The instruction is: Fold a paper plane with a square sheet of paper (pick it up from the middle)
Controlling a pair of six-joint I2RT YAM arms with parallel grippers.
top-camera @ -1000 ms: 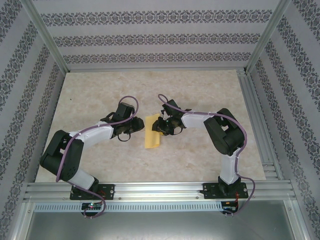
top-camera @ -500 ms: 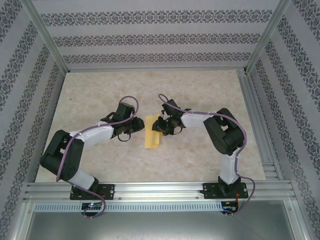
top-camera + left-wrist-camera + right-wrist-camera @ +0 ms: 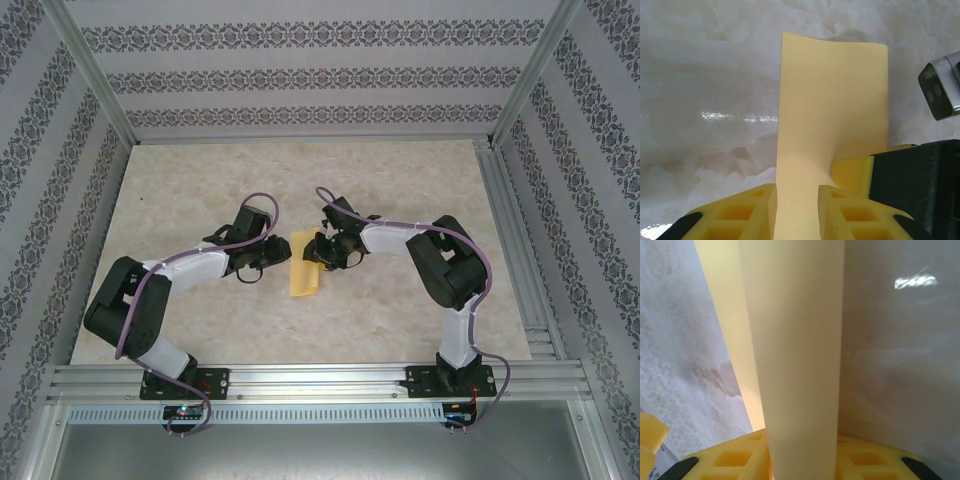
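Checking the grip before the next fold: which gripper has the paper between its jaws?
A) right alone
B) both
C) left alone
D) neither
A: the paper sits between the jaws of the right gripper alone, in its own wrist view.

Lab test cell: alu frame [image 3: 320, 378]

The left gripper [image 3: 796, 196] shows two yellow fingers [image 3: 740, 215] at the near edge. A pale yellow sheet of paper [image 3: 832, 100] lies below the gap between them, not in their grip. The sheet widens as it runs away over the glossy marble counter [image 3: 705, 90], and its far edge curls slightly. On its right side, low down, the right gripper [image 3: 855, 174] touches it with one yellow finger, a black body behind. A grey metal block [image 3: 940, 90] sits further right.
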